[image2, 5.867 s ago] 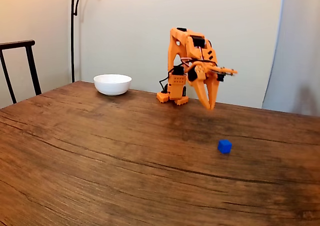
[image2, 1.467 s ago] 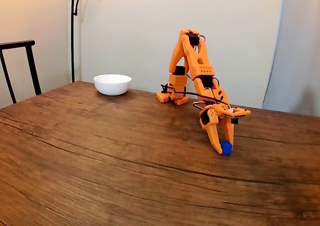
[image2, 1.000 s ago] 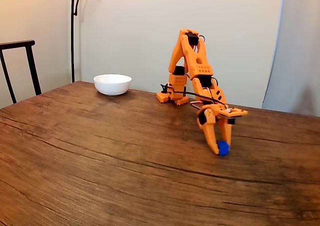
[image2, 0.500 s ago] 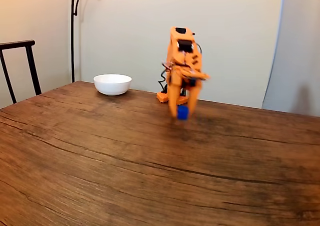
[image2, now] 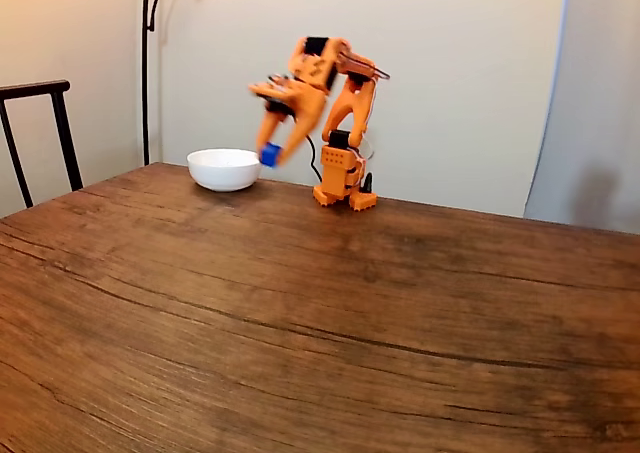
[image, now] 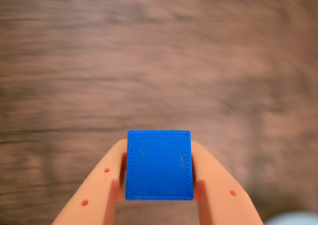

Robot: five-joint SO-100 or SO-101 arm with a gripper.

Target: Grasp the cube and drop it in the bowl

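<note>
My fingers (image2: 270, 157) pinch the cube (image2: 270, 155), flat face up, just right of the bowl (image2: 225, 169), above the counter (image2: 300, 313).

You see cube (image: 159, 164) bright blue, fine diagonal ridge lines across its face. Gripper (image: 159, 185) fingers (image: 102, 190) pale orange, small red dots on them. In fixed view, arm (image2: 335, 123) orange with black motor blocks, bowl (image2: 224, 169) plain glossy white. Table (image2: 300, 313) brown wood, dark wavy grain streaks. Wall (image2: 450, 73) cream. Chair (image2: 40, 123) and lamp pole (image2: 146, 63) black.
</note>
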